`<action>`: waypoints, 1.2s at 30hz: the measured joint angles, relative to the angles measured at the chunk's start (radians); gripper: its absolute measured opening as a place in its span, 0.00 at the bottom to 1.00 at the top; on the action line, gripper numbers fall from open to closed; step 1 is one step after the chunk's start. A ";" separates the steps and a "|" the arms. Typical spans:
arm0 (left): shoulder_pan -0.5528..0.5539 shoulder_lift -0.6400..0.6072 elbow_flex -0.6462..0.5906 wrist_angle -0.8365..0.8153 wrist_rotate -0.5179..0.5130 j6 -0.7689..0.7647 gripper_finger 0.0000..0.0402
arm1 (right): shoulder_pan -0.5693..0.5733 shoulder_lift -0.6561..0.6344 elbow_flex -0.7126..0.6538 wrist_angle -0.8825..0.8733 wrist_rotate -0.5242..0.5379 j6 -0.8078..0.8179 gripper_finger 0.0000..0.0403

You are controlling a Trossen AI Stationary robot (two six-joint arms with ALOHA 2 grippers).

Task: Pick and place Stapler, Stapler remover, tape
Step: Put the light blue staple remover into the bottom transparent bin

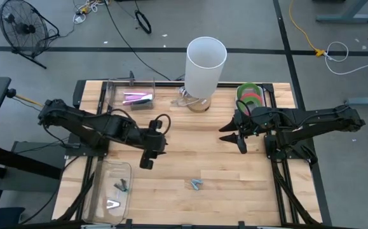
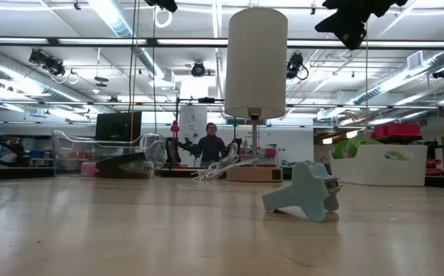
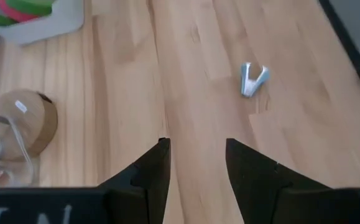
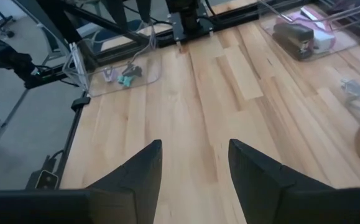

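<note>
A light blue staple remover (image 1: 196,184) lies on the wooden table near its front edge; it also shows in the low view (image 2: 306,192) and the left wrist view (image 3: 252,79). Green and red tape rings (image 1: 250,95) lie in a white tray (image 1: 264,102) at the far right. A dark and pink stapler (image 1: 138,98) lies in a clear bin at the far left. My left gripper (image 1: 145,164) is open and empty above the table's middle left, its fingers (image 3: 155,168) apart. My right gripper (image 1: 233,138) is open and empty in front of the tray.
A lamp with a tall white shade (image 1: 204,63) and a round wooden base (image 3: 24,121) stands at the far middle. A clear bin (image 1: 110,191) at the near left holds a few staple removers (image 4: 120,74). A person (image 2: 210,146) stands far behind the table.
</note>
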 joint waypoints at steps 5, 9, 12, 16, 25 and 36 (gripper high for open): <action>-0.003 0.000 0.000 0.061 0.000 0.004 0.39 | 0.000 0.000 0.000 -0.009 0.000 0.005 0.46; -0.003 0.000 0.000 0.080 -0.002 0.007 0.39 | 0.000 0.000 0.000 -0.009 0.000 0.008 0.46; 0.000 0.000 0.000 0.113 -0.023 0.007 0.39 | 0.000 0.000 0.000 -0.009 0.000 0.008 0.46; 0.007 0.015 0.000 0.159 -0.034 0.019 0.39 | 0.000 0.000 0.000 -0.009 -0.015 0.008 0.46; 0.019 0.143 0.000 0.234 -0.036 0.100 0.39 | 0.001 0.000 0.000 -0.005 -0.024 0.026 0.46; 0.090 0.309 0.000 0.429 0.037 0.052 0.49 | 0.001 -0.001 0.000 -0.014 -0.053 0.054 0.46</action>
